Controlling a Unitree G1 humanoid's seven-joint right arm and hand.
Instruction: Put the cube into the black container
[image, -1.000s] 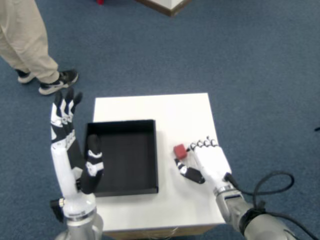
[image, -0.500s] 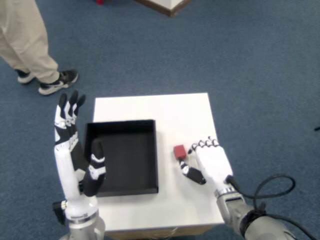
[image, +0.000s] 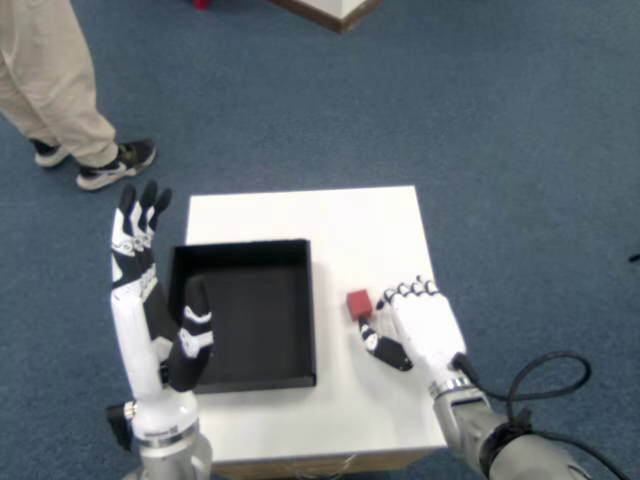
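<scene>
The small red cube (image: 358, 303) rests on the white table (image: 340, 225), just right of the black container (image: 245, 312). My right hand (image: 418, 325) lies palm down immediately to the cube's right. Its curled fingers (image: 400, 294) reach toward the cube's right side, and its thumb (image: 383, 345) stretches out below it. The cube sits at the mouth of that gap, and I see no grip on it. The container is a shallow square tray with nothing inside. My left hand (image: 150, 300) is raised over the container's left wall, fingers spread.
The table's front edge (image: 330, 455) runs just below my wrists. A person's legs and dark shoes (image: 100, 160) stand on the blue carpet at the far left. A black cable (image: 545, 375) loops near my right forearm.
My right hand has slid slightly back toward me and to the right; the cube has stayed put. The left hand shifted a little to the right.
</scene>
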